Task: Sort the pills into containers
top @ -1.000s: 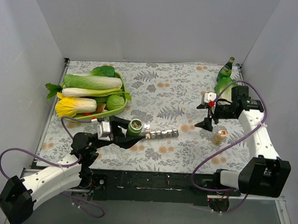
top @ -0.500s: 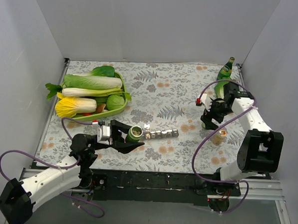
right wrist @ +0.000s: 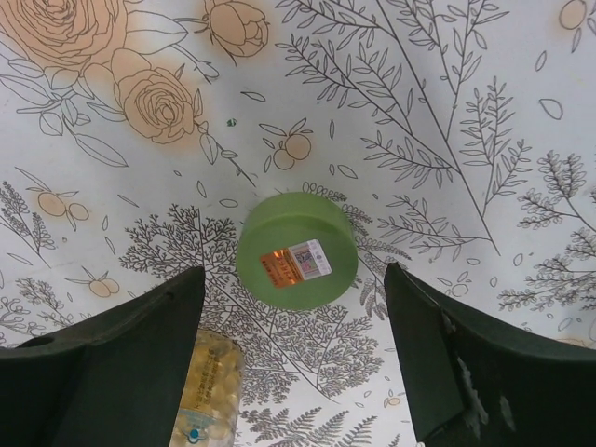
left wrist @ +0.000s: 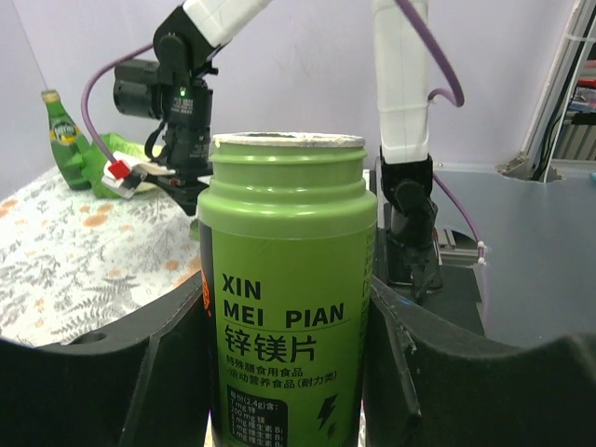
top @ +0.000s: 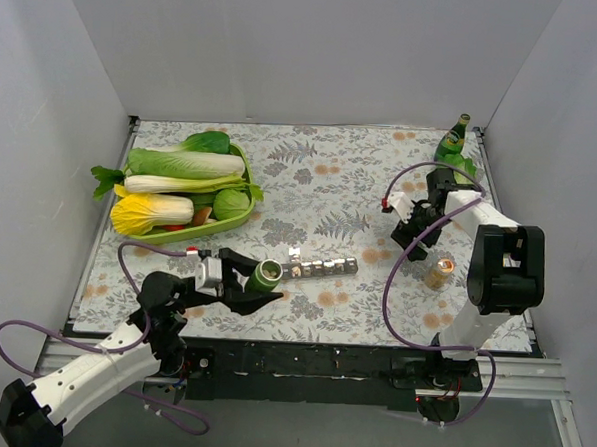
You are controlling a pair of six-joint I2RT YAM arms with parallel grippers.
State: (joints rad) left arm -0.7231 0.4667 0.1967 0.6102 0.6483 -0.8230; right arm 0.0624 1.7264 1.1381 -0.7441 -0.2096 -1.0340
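Found the strip (top: 322, 267) lying flat on the cloth (top: 321, 185) near the front edge, just right of the bottle (left wrist: 284, 307) and apart from it. Saw the left gripper (top: 257, 280) clamped on that bottle around the label, holding it mouth up and uncapped. Could not see into the mouth from the wrist view, but could make out pale pills inside from above. Noted the right gripper (top: 408, 216) well apart from the strip, spread wide and holding nothing. Saw it hovering straight over the cap (right wrist: 296, 263) with a finger on either side, touching neither the cap nor the vial (right wrist: 210, 380) beside it. Judged the strip to be light, stiff plastic, apt to slide on the cloth or swing round under an off-centre push. Judged the long narrow sides the place to grip, near the middle, jaws across the short width and clear of the lid tabs. Judged the lids small and snappy, each needing a fingertip under the lip with the body pinned down by the other arm. Made out something raised at the left end, perhaps one open lid; too small to be sure. Judged the bottle rigid, smooth and light, safe in a firm squeeze at mid-height but prone to spill if tilted fast over such small cells. Reckoned a slow tip, with the mouth close above one cell, the safer way.
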